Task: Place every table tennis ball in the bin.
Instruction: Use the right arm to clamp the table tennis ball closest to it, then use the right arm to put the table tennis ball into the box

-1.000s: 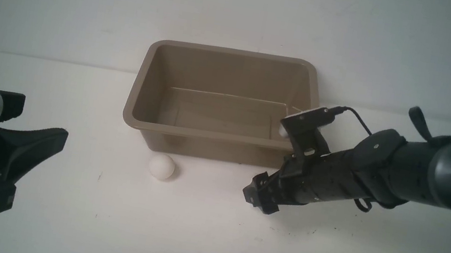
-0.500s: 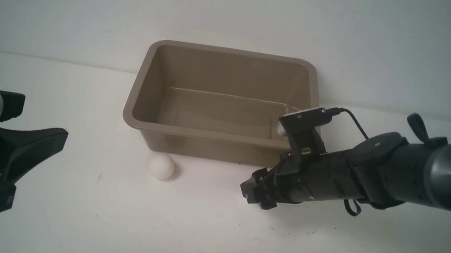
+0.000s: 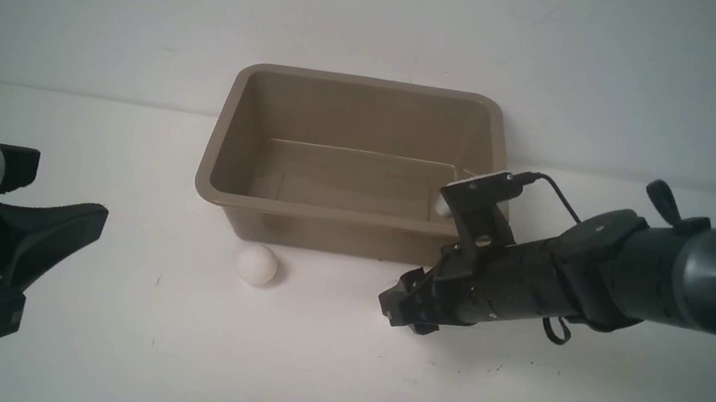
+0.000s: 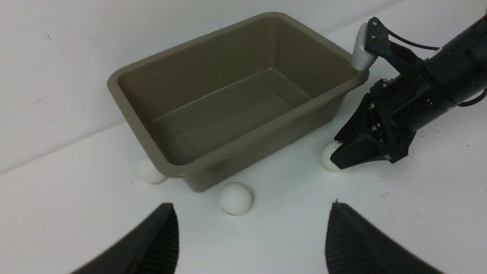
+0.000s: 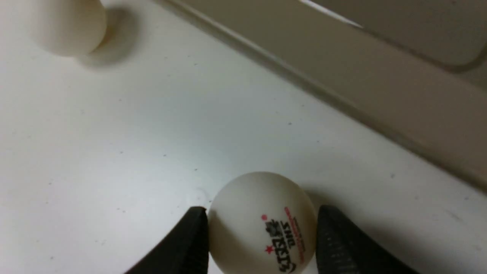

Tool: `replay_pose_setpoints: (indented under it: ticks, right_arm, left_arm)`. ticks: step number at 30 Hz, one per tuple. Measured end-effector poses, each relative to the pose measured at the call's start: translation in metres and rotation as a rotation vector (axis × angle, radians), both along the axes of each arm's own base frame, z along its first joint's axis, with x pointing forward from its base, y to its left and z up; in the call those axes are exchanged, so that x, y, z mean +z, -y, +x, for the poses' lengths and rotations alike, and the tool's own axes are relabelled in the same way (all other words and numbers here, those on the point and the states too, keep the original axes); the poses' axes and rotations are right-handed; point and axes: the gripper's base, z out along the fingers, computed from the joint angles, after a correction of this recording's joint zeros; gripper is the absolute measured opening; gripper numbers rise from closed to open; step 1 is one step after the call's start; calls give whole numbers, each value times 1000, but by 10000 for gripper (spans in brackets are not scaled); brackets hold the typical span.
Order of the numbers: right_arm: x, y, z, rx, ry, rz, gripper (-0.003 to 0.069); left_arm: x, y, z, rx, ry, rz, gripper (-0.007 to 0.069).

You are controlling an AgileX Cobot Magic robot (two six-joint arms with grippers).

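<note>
White-cream table tennis ball sat pinched between the two black fingers of the right tool, at counter level, just before the bin near its front right corner. Right tool was clenched on that ball, and the pads met it on opposite sides near its widest part, so the grip looked centred.

My read: lift straight up first, clear the flared rim, then carry over the bin and let go low so the ball doesn't bounce out. It's a smooth sphere, so squeeze lightly or it squirts free.

Right arm reached in low from the right, nearly level, wrist pitched down at the counter. Wrist camera sat close by the bin's right rim; mind that on the lift.

Left tool hung released, jaws wide, holding nothing, well off to the left.

Bin looked empty. Second ball lay loose just before the front wall. Third ball sat against the bin's left end, partly under the rim.
</note>
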Motion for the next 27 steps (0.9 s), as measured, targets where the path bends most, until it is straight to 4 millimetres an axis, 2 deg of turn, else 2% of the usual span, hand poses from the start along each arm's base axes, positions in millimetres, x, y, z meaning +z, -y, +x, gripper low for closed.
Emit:
replay_pose_setpoints:
  ticks: [4,6,10,11,12,14,17,18,21,23,24,27]
  right_arm:
    - [5,-3,-5,61,-13,19,334]
    - [17,-5,-9,108,-2,40,334]
    - [55,-6,-19,168,76,78,334]
    - [58,-6,-20,173,82,80,334]
    - [78,-6,-25,187,131,96,334]
    - [101,-5,-32,200,197,114,334]
    - [126,-1,-35,189,296,113,334]
    - [135,1,-33,165,348,103,334]
    - [144,2,-24,125,414,89,334]
    - [152,-2,-5,95,488,66,334]
    - [150,-2,-5,94,484,64,334]
    - [134,-9,23,80,470,50,334]
  left_arm:
    - [0,0,0,0,0,0,468]
    - [0,0,0,0,0,1,468]
    - [0,0,0,0,0,1,468]
    - [0,0,0,0,0,1,468]
    - [0,0,0,0,0,1,468]
    - [0,0,0,0,0,1,468]
    - [0,0,0,0,0,0,468]
    - [0,0,0,0,0,0,468]
    - [0,0,0,-1,0,0,468]
    - [0,1,0,-7,-5,-1,468]
    - [0,1,-1,-8,-6,-1,468]
    - [-2,3,-3,-40,-28,-6,468]
